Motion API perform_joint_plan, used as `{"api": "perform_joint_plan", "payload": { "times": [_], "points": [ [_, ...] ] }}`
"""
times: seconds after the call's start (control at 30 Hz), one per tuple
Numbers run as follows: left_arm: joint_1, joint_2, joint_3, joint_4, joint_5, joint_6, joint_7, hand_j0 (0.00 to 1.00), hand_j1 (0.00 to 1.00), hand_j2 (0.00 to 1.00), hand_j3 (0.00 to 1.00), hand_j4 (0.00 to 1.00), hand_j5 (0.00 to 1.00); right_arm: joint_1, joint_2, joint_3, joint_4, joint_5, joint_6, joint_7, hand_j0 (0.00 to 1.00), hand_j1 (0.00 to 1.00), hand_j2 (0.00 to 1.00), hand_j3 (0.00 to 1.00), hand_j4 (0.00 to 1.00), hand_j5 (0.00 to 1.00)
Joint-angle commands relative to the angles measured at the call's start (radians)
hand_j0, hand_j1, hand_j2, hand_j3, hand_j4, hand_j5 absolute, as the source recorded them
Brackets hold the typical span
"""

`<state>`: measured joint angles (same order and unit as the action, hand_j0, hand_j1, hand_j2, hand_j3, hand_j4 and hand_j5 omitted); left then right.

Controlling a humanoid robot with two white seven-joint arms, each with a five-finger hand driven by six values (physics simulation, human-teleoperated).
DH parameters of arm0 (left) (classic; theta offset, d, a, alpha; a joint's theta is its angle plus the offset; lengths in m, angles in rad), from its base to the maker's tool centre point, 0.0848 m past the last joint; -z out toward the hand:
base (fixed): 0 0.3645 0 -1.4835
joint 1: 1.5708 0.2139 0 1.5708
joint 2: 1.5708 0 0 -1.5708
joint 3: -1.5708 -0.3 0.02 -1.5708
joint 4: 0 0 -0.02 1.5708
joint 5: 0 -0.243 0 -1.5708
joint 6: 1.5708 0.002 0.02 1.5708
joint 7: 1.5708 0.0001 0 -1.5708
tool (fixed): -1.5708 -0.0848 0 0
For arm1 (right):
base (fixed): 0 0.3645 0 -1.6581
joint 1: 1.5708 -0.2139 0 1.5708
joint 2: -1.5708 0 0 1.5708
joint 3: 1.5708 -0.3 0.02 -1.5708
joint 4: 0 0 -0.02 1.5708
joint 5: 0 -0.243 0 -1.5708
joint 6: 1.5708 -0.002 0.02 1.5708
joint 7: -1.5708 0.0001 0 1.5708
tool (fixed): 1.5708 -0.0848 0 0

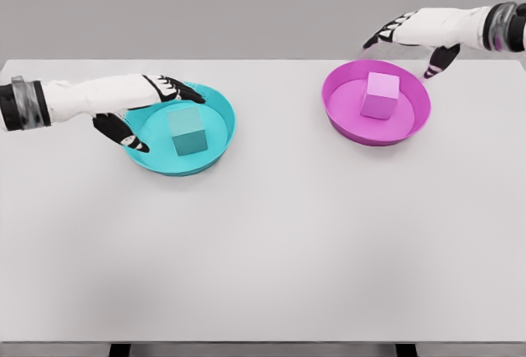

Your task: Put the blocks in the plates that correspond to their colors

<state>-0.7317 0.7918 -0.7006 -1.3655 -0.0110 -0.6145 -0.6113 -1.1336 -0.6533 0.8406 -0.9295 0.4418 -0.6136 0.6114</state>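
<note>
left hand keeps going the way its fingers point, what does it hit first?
Probably the teal block. The left hand points right over the cyan plate; if it is above the block's top, it would pass over. Depth is unclear from the head view.

**A bare simulated test bench, not a lived-in room**

The setting reads as a staged robot test scene in a simulator. A plain white tabletop (263,250) fills most of the frame, evenly lit and with soft rendered shadows. Behind it, across the top of the frame, runs a flat grey backdrop (246,3) with no texture. At the bottom edge, dark table legs (120,350) peek out. The only props are a cyan plate (218,139) left of centre and a magenta plate (411,118) at upper right, each holding one colour-matched block.
</note>
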Motion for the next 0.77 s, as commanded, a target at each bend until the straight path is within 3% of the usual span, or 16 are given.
{"api": "perform_joint_plan", "payload": {
  "times": [0.0, 0.07, 0.13, 0.23, 0.33, 0.43, 0.73],
  "points": [
    [0.015, 0.049, 0.062, -0.035, 0.128, 0.004, 0.000, 1.00, 1.00, 1.00, 1.00, 1.00, 1.00, 0.000, -0.069, -0.069, 0.049, -0.161, 0.003, 0.000, 1.00, 1.00, 1.00, 1.00, 1.00, 1.00],
    [0.129, 0.055, 0.157, -0.053, 0.143, 0.004, 0.000, 1.00, 1.00, 1.00, 1.00, 1.00, 1.00, 0.002, -0.086, -0.069, 0.095, -0.218, 0.003, 0.000, 1.00, 1.00, 1.00, 1.00, 1.00, 1.00],
    [0.228, 0.060, 0.251, -0.078, 0.146, 0.004, 0.000, 1.00, 1.00, 1.00, 1.00, 1.00, 1.00, 0.011, -0.091, -0.058, 0.095, -0.207, 0.003, 0.000, 1.00, 1.00, 1.00, 1.00, 1.00, 1.00],
    [0.320, 0.069, 0.322, -0.095, 0.158, 0.004, 0.000, 1.00, 1.00, 1.00, 1.00, 1.00, 1.00, 0.020, -0.100, 0.011, 0.097, -0.209, 0.003, 0.000, 1.00, 1.00, 1.00, 1.00, 1.00, 1.00],
    [0.416, 0.069, 0.378, -0.087, 0.181, 0.004, 0.000, 1.00, 1.00, 1.00, 1.00, 1.00, 1.00, 0.031, -0.126, 0.018, 0.097, -0.206, 0.003, 0.000, 1.00, 1.00, 1.00, 1.00, 1.00, 1.00],
    [0.443, 0.066, 0.382, -0.072, 0.209, 0.004, 0.000, 1.00, 1.00, 1.00, 1.00, 1.00, 1.00, 0.035, -0.126, 0.038, 0.098, -0.206, 0.003, 0.000, 1.00, 1.00, 1.00, 1.00, 1.00, 1.00],
    [0.443, 0.064, 0.380, -0.033, 0.207, 0.004, 0.000, 1.00, 1.00, 1.00, 1.00, 1.00, 1.00, 0.034, -0.124, 0.046, 0.092, -0.204, 0.003, 0.000, 1.00, 1.00, 1.00, 1.00, 1.00, 1.00]
  ]
}}
